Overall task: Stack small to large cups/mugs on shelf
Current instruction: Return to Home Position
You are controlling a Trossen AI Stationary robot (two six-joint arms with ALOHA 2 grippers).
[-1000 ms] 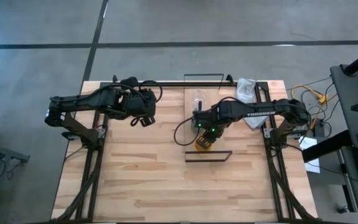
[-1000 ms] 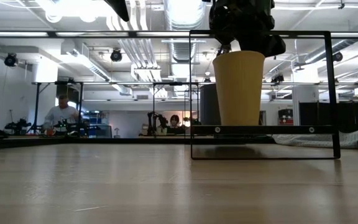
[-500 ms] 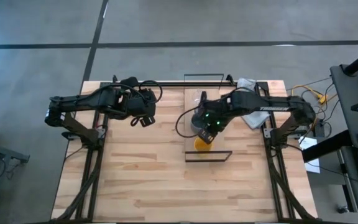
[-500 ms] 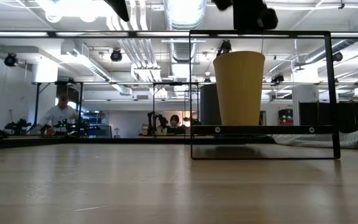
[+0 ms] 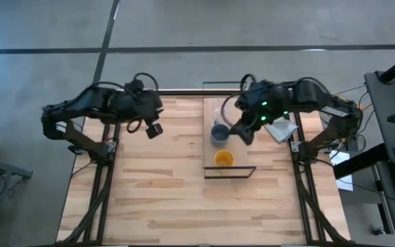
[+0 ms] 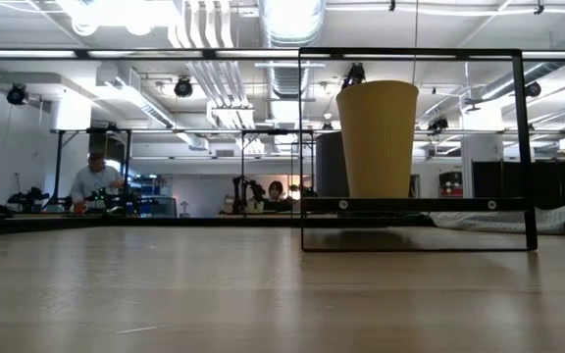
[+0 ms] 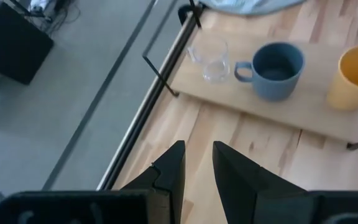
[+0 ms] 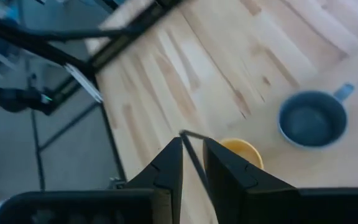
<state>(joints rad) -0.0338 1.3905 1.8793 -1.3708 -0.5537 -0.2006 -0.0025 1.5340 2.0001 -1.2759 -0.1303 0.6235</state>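
The shelf (image 5: 242,154) is a pale board with black wire ends. On it stand the clear glass (image 5: 219,110) at the far end, the blue-grey cup (image 5: 219,133) in the middle and the yellow-orange cup (image 5: 224,159) near the near end, each on its base. In the low view the yellow-orange cup (image 6: 377,137) stands upright on the board (image 6: 459,205). My right gripper (image 5: 245,134) hovers just right of the blue-grey cup, empty, fingers a narrow gap apart (image 8: 192,163). My left gripper (image 5: 153,129) is left of the shelf, empty, with a narrow gap (image 7: 197,168).
A white cloth (image 5: 283,129) lies at the table's far right, partly under my right arm. The wire frame (image 6: 410,51) rises above the shelf's near end. Bare planked tabletop (image 5: 156,199) spreads across the near half. People sit in the room beyond (image 6: 94,176).
My right gripper has let go of the yellow-orange cup and risen clear; the cup stays upright on the shelf's near end. My left gripper has risen out of the low view, and its arm has drawn back a little toward the far left.
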